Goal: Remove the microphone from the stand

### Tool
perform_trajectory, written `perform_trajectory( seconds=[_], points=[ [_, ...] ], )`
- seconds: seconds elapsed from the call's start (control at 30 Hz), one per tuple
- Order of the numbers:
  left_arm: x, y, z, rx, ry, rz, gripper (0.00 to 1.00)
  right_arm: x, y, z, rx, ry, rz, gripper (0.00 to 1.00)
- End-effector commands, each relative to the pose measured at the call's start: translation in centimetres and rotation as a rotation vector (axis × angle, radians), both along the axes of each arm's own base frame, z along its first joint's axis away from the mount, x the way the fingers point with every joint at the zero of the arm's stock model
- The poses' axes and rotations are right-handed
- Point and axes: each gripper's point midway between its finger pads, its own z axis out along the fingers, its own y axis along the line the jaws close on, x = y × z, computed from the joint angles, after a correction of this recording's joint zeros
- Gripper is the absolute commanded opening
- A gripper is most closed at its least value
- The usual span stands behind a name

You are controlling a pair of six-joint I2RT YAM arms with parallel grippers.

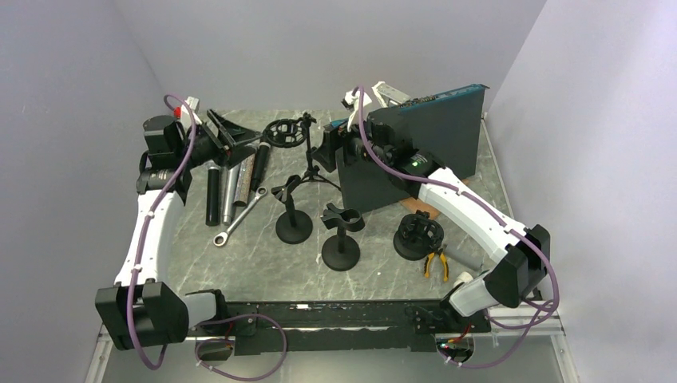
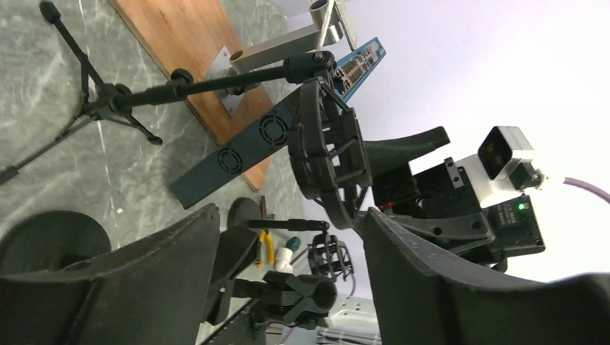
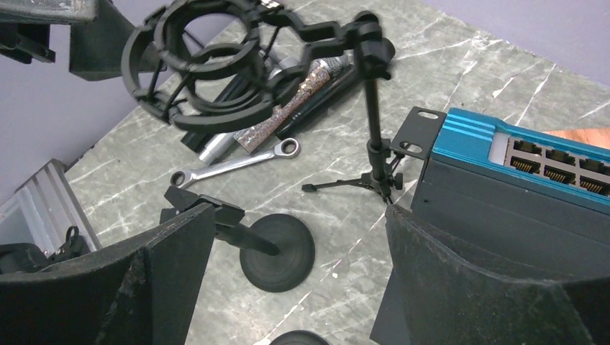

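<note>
- Cradle (image 3: pixel 208 115) on the stand (image 3: pixel 370 108) sits empty; microphones (image 3: pixel 302 86) lie beside it, suggesting removal is done.
- Left gripper (image 2: pixel 288 237) and right gripper (image 3: pixel 295 215) both gape, holding nothing.

A combination wrench (image 1: pixel 239 215) lies left of centre. Yellow-handled pliers (image 1: pixel 435 263) sit at lower right, below a blue network switch (image 1: pixel 439 132) standing on edge.

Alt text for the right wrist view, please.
An empty shock mount on a small tripod stand fills the upper frame, above the open right pincer. Near it on the grey table lie a glittery microphone and a wrench; a blue network switch sits at right.
</note>
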Motion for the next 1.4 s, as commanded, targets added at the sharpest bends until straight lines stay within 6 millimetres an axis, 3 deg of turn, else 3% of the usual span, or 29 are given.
perform_trajectory(
  seconds=[0.0, 0.17, 0.27, 0.33, 0.4, 0.47, 0.57, 0.67, 0.73, 0.77, 0.83, 0.9, 1.03, 1.37],
  points=[
    [0.5, 0.5, 2.4, 0.098, -0.237, -0.056, 0.78, 0.0, -0.2, 3.3, 0.069, -0.077, -0.015, 0.9],
    [1.5, 3.5, 1.5, 0.3, -0.409, 0.122, 0.8, -0.2, -1.2, 3.5, 0.076, -0.098, -0.039, 0.9],
    [2.2, 4.6, -0.6, 0.366, -0.469, 0.19, 0.8, -0.3, -2.1, 4.2, 0.093, -0.117, -0.058, 0.91],
    [2.8, 4.7, -2.4, 0.364, -0.494, 0.195, 0.79, -0.3, -2.5, 4.3, 0.097, -0.124, -0.064, 0.91],
    [3.0, 4.2, -2.7, 0.339, -0.618, 0.191, 0.75, -0.4, -2.9, 4.5, 0.104, -0.131, -0.067, 0.91],
    [2.5, 3.7, -1.8, 0.366, -0.846, 0.224, 0.7, -0.4, -3.4, 4.6, 0.11, -0.139, -0.074, 0.91],
    [2.3, 1.8, -3.2, 0.473, -1.029, 0.253, 0.68, -0.5, -3.9, 4.8, 0.122, -0.15, -0.087, 0.91],
    [3.6, -1.4, -5.6, 0.509, -1.059, 0.099, 0.74, -0.8, -4.7, 5.0, 0.133, -0.16, -0.107, 0.91],
    [4.0, -2.9, -6.0, 0.439, -1.104, 0.016, 0.76, -1.0, -5.2, 4.9, 0.138, -0.166, -0.118, 0.92],
    [4.8, -3.4, -7.4, 0.397, -1.083, -0.023, 0.76, -1.1, -5.5, 4.9, 0.137, -0.166, -0.124, 0.92],
    [5.0, -4.5, -7.3, 0.314, -1.116, -0.094, 0.73, -1.4, -6.0, 5.0, 0.134, -0.17, -0.13, 0.92],
    [6.2, -5.3, -9.0, 0.249, -1.093, -0.157, 0.7, -1.7, -6.6, 5.3, 0.13, -0.177, -0.141, 0.92],
    [8.1, -6.2, -9.8, 0.237, -1.106, -0.2, 0.66, -2.0, -7.5, 5.5, 0.123, -0.189, -0.166, 0.92],
    [8.5, -10.4, -11.6, 0.179, -1.111, -0.366, 0.72, -2.2, -8.0, 5.1, 0.116, -0.178, -0.181, 0.92]
  ],
)
